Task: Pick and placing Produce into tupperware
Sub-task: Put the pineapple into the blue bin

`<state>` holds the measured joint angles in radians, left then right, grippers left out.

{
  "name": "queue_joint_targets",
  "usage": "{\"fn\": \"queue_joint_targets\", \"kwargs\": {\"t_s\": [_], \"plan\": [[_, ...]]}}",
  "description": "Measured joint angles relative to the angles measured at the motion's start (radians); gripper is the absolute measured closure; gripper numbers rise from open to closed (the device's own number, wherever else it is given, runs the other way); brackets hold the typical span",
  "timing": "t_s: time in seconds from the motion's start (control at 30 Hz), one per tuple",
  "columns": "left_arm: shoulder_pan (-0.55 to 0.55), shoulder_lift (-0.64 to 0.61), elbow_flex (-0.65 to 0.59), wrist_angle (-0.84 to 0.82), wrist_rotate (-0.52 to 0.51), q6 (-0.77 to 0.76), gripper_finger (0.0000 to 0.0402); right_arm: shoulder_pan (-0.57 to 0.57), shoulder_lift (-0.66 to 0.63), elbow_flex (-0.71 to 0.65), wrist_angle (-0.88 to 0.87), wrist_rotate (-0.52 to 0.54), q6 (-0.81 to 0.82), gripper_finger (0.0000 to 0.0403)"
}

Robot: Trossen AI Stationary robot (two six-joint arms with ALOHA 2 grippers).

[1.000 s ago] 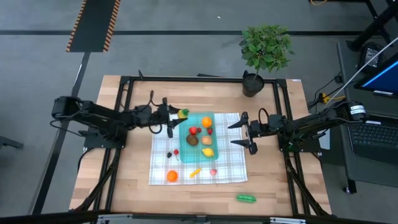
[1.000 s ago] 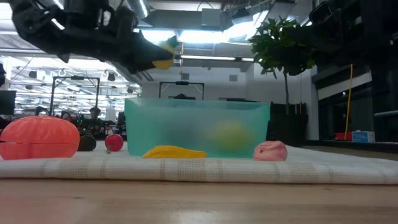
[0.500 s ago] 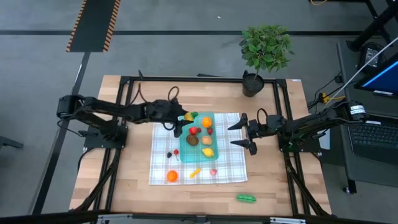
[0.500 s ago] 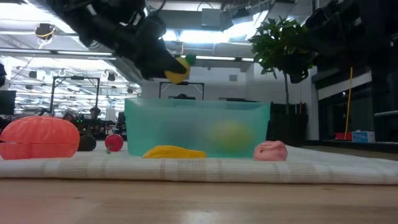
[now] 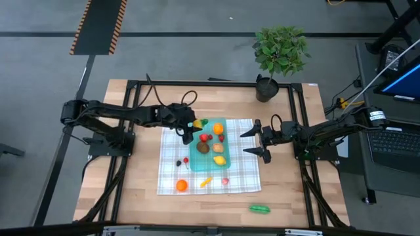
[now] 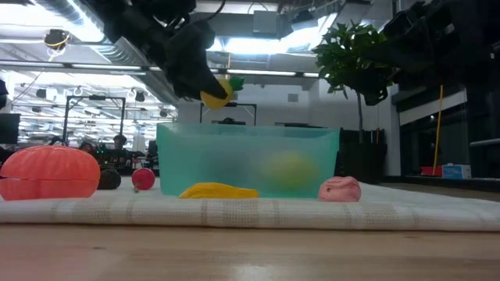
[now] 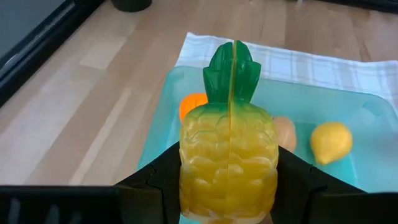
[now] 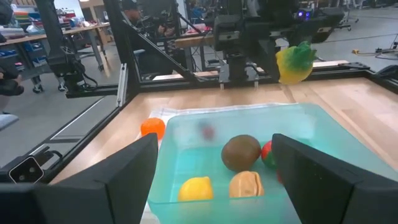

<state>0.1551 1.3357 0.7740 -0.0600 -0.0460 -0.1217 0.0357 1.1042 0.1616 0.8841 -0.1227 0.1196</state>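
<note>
My left gripper (image 5: pixel 193 124) is shut on a small yellow pineapple (image 7: pixel 229 155) with a green crown. It hangs over the far left corner of the teal tupperware (image 5: pixel 194 156). The pineapple also shows in the low view (image 6: pixel 217 90) and beyond the tupperware in the right wrist view (image 8: pixel 293 62). Several produce pieces lie in the tupperware (image 8: pixel 186 155), among them a lemon (image 8: pixel 195 188) and a brown fruit (image 8: pixel 241 151). My right gripper (image 5: pixel 256 141) waits open at the tupperware's right side, holding nothing. My left gripper pinches the pineapple's yellow body (image 7: pixel 186 165) by its two sides between its two fingers (image 7: pixel 155 183). The fingers come from the table's left, slanting down. The pineapple is lifted clear above the tupperware's rim, its green crown (image 7: pixel 231 71) pointing away from the gripper.
On the checked cloth (image 5: pixel 243 177) near the tupperware lie an orange-red fruit (image 5: pixel 181 185), a yellow piece (image 5: pixel 206 181), a pink piece (image 5: pixel 225 181) and small red and dark pieces (image 5: pixel 182 162). A green pod (image 5: pixel 259 209) lies on bare wood near the front. A potted plant (image 5: pixel 279 52) stands at the far edge.
My left gripper has lowered the pineapple a little over the tupperware's far left corner, and has tipped its fingers further down. It has stayed shut on the pineapple. Over the last half second it has moved a little.
</note>
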Motion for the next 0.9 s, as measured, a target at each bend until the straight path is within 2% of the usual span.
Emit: {"fn": "queue_joint_targets", "kwargs": {"t_s": [0.5, 0.8, 0.9], "plan": [[0.030, 0.221, 0.000, 0.073, 0.005, 0.011, 0.0237, 0.000, 0.000, 0.000, -0.007, 0.000, 0.000, 0.0088], [0.050, 0.243, -0.001, 0.063, 0.007, 0.023, 0.0235, 0.000, 0.000, 0.000, -0.025, 0.000, 0.000, 0.0088], [0.050, 0.243, -0.001, 0.040, 0.007, 0.023, 0.0222, 0.000, 0.000, 0.000, -0.027, 0.000, 0.000, 0.0088]]}}
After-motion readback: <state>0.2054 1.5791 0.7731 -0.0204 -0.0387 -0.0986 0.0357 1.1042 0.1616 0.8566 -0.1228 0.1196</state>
